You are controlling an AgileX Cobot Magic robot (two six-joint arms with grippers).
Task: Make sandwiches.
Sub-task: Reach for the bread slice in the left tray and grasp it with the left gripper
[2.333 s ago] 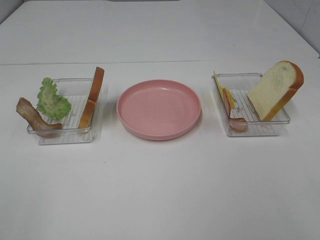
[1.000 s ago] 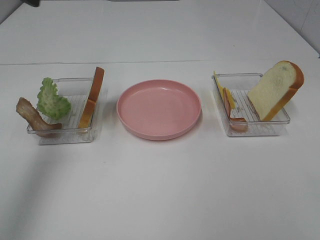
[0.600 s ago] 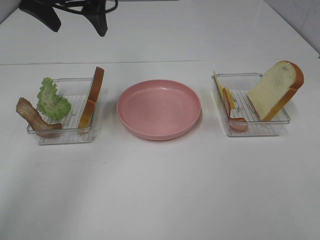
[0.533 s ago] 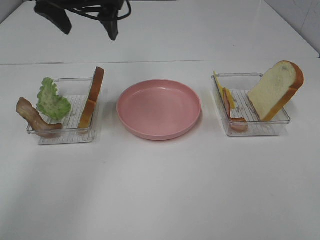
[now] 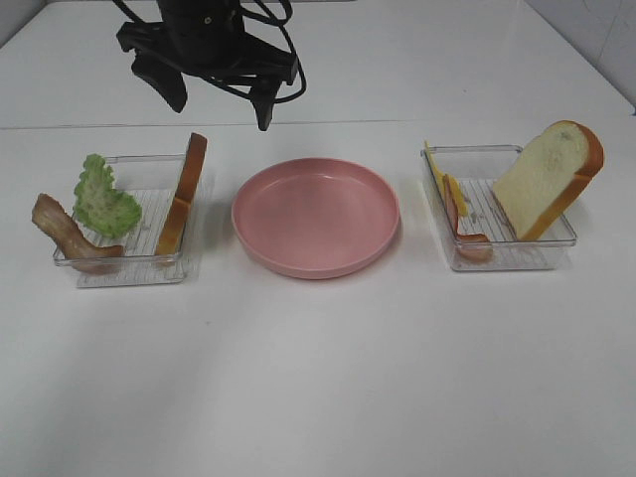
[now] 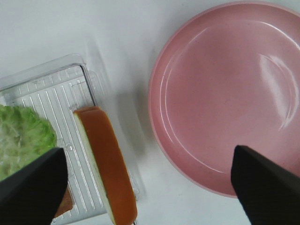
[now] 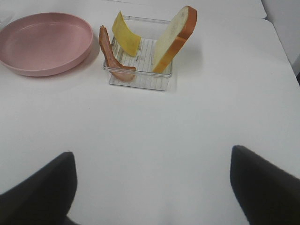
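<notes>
left gripper [image 5: 219, 107] spread, above upright bread slice [image 5: 185, 194]

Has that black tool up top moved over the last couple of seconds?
Yes. The left tool entered from the top left of the view and moved right and down toward the left tray.

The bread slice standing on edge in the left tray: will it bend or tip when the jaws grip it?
Probably stiff: the bread slice stands on edge without sagging. It may tip, as it seems only to lean on the tray wall. Its thick, foam-like look suggests little weight.
</notes>
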